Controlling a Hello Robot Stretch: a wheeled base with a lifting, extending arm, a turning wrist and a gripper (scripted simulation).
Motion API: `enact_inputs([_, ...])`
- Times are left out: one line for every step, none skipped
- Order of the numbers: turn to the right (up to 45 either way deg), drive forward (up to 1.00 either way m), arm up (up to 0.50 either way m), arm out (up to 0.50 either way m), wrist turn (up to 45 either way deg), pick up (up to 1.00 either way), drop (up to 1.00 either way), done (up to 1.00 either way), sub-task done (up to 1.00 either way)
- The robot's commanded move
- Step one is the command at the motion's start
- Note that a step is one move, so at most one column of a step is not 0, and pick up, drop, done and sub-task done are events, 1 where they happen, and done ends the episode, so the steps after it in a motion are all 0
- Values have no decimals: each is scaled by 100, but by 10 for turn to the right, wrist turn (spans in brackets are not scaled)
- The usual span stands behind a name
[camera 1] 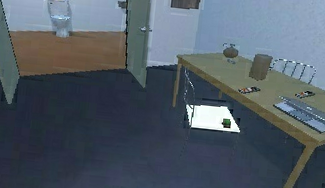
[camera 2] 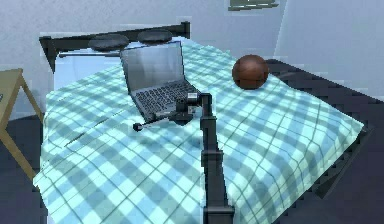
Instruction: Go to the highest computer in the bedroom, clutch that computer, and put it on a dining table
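Observation:
An open laptop [camera 2: 155,80] with a dark screen and grey keyboard sits on the checked bed cover [camera 2: 120,170], near the head of the bed. My arm [camera 2: 208,150] rises from the arm side view's bottom edge. The gripper [camera 2: 141,126] reaches leftward just in front of the laptop's near edge. I cannot tell whether it holds anything or touches the laptop. A second flat grey laptop [camera 1: 309,114] lies on a wooden table [camera 1: 223,76] at the forward view's right.
A brown ball [camera 2: 250,72] rests on the bed right of the laptop, and dark pillows [camera 2: 125,42] lie at the headboard. The table carries a brown cylinder [camera 1: 261,65], a bowl [camera 1: 231,54] and small items. A chair with a white seat stands partly under it. An open doorway shows a toilet [camera 1: 60,16].

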Motion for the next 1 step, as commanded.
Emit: enact_inputs([0,0,22,0,0,0,0,0,0])
